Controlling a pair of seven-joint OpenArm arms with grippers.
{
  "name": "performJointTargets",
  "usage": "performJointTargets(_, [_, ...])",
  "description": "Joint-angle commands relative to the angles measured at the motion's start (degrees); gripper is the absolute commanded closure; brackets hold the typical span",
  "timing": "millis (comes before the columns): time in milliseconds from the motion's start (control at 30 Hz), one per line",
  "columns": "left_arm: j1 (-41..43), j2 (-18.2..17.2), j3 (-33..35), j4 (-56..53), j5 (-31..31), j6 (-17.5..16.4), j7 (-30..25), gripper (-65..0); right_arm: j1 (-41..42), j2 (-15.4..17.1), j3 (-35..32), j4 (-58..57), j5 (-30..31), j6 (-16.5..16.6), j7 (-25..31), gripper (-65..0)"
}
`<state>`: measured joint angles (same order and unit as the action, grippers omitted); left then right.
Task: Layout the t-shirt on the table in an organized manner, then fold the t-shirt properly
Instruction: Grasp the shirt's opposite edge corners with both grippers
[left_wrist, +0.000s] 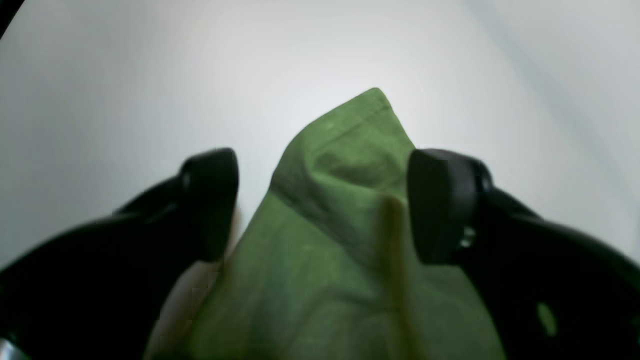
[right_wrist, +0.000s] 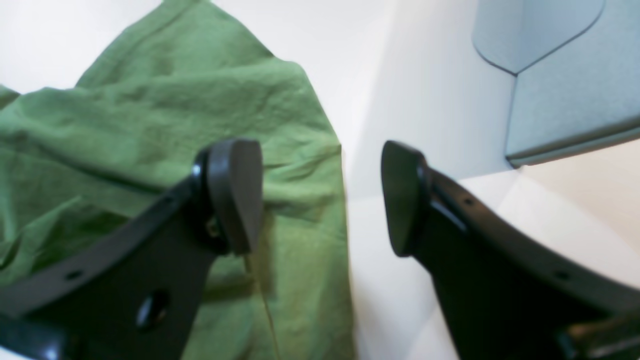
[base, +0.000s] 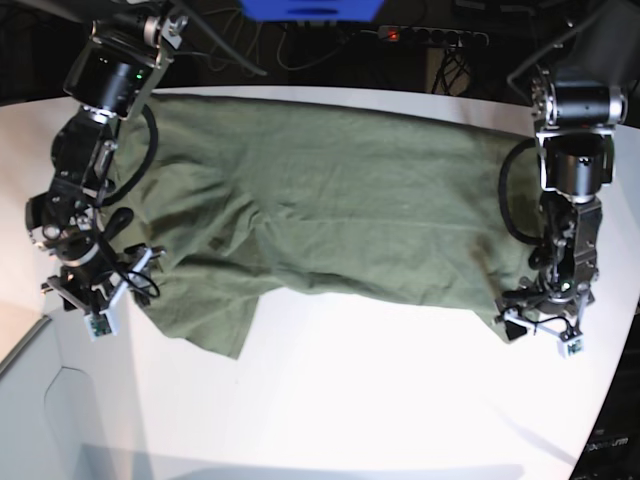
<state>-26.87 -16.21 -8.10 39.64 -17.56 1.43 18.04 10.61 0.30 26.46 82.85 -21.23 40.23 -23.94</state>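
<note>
My base camera looks straight down on the whole table (base: 350, 400) from high overhead. Each wrist camera sits just behind its gripper, very close to the t-shirt (base: 330, 210): left at 3 o'clock, right at 9 o'clock.

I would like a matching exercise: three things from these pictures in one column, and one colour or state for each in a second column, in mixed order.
Column one:
1. olive-green cotton t-shirt
2. smooth white table
3. black left gripper

Column two:
a. open, with a cloth corner between its fingers
b. spread wide but wrinkled
c. white and plain

Pairs: 1-b, 2-c, 3-a
</note>
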Motion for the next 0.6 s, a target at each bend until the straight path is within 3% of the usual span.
performJointTargets(0, [-2.01,-0.72,-0.12,-0.47,0.11,0.02,-1.03,-49.7,1.21,0.45,-0.04,0.89,0.71,-0.23,1.39,-37.6])
performJointTargets(233, [-3.85,-0.72,-0.03,-6.01,0.11,0.02,-1.21,-44.5,1.21,0.45,-0.04,0.89,0.71,-0.23,1.39,-37.6])
performJointTargets(567, [-6.49,-0.54,0.05,-12.69,0.11,0.02,-1.21,-44.1,0.77,0.54,0.05,0.89,0.71,-0.23,1.39,-37.6])
